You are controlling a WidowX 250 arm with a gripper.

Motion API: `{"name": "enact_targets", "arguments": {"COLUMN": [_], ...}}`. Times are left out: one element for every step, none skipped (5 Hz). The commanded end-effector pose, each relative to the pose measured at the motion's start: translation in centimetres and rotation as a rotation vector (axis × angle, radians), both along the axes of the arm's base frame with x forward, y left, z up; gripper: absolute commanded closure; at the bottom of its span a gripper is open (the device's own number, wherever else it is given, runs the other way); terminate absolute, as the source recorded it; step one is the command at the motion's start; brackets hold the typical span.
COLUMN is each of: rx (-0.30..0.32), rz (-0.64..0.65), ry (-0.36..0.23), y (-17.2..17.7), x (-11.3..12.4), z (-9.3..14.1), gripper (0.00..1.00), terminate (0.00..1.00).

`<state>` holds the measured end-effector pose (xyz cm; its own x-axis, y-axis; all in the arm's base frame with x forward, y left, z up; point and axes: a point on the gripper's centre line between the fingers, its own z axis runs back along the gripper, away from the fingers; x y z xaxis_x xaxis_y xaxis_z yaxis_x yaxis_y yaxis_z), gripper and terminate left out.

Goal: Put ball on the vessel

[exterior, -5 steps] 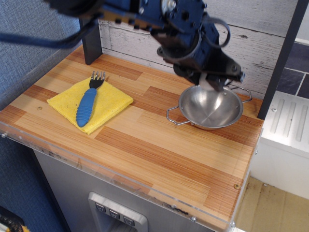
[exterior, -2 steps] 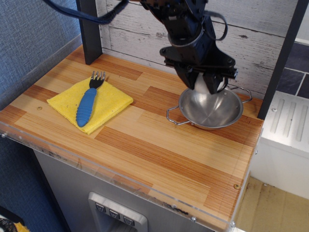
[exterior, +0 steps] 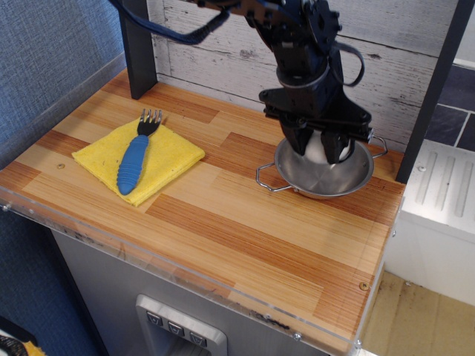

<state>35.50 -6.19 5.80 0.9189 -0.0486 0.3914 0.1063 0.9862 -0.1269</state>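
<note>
The wooden counter point(exterior: 223, 215) is carrying the vessel point(exterior: 323, 172) near its far right corner, with the yellow cloth point(exterior: 159, 157) and blue-handled fork point(exterior: 134, 159) well apart to the left. The gripper point(exterior: 320, 150) is reaching down into the vessel, its jaws clamping the white ball point(exterior: 320, 149) just inside the rim. Opening while the ball is hanging this high is risking a bounce out, and pressing lower is risking tipping the light vessel.
</note>
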Motion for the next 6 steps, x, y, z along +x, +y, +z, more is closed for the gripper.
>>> {"name": "enact_targets", "arguments": {"rx": [-0.028,-0.032,-0.021,-0.042,-0.046,-0.058], "rz": [0.005,0.072,0.060,0.058,0.057,0.068], "ry": [-0.003,-0.032,-0.029,-0.022,-0.037,-0.064], "y": [-0.1,-0.2,-0.3,-0.3,-0.2,-0.1], "x": [-0.4,-0.3,-0.3,-0.8,-0.9,-0.5], "z": [-0.8,-0.7,-0.5,-0.4,0.4,2.1], "gripper": [1.00,0.00,0.00,0.00,0.00,0.00], "terminate": [0.00,0.00,0.00,0.00,0.00,0.00]}}
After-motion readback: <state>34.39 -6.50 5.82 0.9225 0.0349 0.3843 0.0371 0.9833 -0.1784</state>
